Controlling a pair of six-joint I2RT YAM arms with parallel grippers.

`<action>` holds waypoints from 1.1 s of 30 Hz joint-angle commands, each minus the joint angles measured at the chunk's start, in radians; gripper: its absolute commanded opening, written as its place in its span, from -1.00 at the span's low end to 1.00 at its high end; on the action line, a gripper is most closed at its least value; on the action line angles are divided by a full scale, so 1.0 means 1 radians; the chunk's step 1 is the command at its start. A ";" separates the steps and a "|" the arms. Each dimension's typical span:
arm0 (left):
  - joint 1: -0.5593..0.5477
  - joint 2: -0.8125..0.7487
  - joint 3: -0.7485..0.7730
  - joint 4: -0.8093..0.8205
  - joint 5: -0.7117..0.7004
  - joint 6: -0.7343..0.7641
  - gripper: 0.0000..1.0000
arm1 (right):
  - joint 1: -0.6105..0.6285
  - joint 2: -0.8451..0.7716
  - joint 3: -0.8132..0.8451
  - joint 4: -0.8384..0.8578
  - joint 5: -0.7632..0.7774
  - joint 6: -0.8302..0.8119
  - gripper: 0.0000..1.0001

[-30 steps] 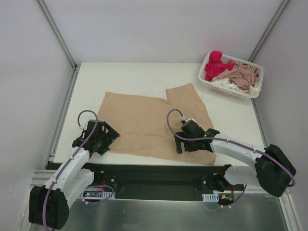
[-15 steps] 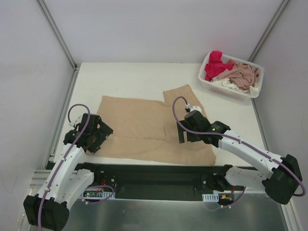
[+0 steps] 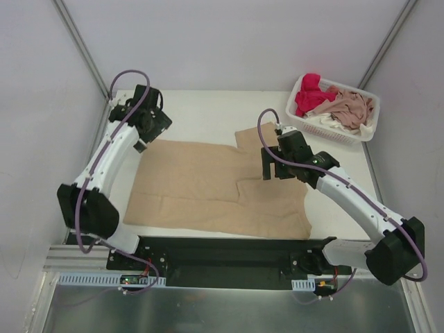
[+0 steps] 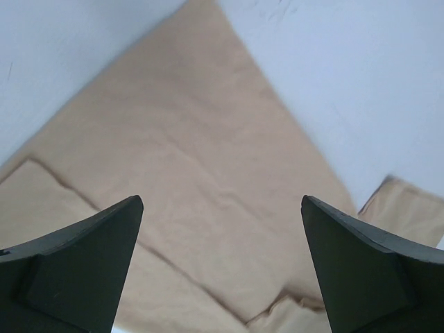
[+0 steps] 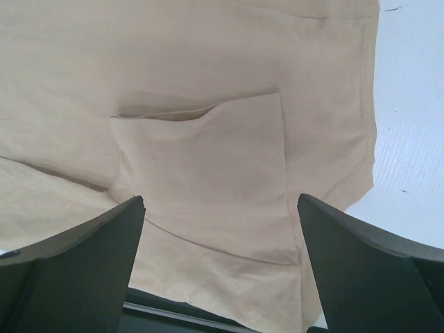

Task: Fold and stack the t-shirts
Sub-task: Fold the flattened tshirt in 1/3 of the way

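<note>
The large tan-beige t-shirt (image 3: 208, 186) lies spread flat on the white table, partly folded, one sleeve flap turned up at its far right. It fills the left wrist view (image 4: 187, 180) and the right wrist view (image 5: 201, 159). My left gripper (image 3: 146, 132) is open and empty above the shirt's far left corner. My right gripper (image 3: 272, 166) is open and empty above the shirt's right part. A bright red-pink shirt (image 3: 310, 94), a dusty pink shirt (image 3: 352, 107) and a white one (image 3: 325, 122) lie heaped in the basket.
The white lattice basket (image 3: 312, 127) stands at the far right corner of the table (image 3: 208, 111). Metal frame rails run along the table's left and right sides. A black bar runs along the near edge.
My left arm has swung from the near left edge to the far left corner of the shirt. My right gripper has lifted and moved farther back. The near edge of the shirt now lies flatter.
</note>
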 commanded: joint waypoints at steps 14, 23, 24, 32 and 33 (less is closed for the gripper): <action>0.086 0.741 0.777 -0.244 -0.196 0.024 0.86 | -0.157 0.170 0.085 0.047 -0.122 -0.056 0.93; 0.096 0.853 0.849 -0.243 -0.279 -0.007 0.78 | -0.192 0.238 0.088 0.067 -0.177 -0.055 0.93; 0.096 0.862 0.862 -0.241 -0.284 -0.007 0.76 | -0.194 0.238 0.088 0.076 -0.178 -0.055 0.93; 0.085 0.849 0.857 -0.238 -0.268 -0.007 0.73 | -0.206 0.235 0.079 0.082 -0.178 -0.079 0.93; 0.080 0.838 0.841 -0.237 -0.280 -0.007 0.74 | -0.205 0.232 0.075 0.084 -0.178 -0.079 0.93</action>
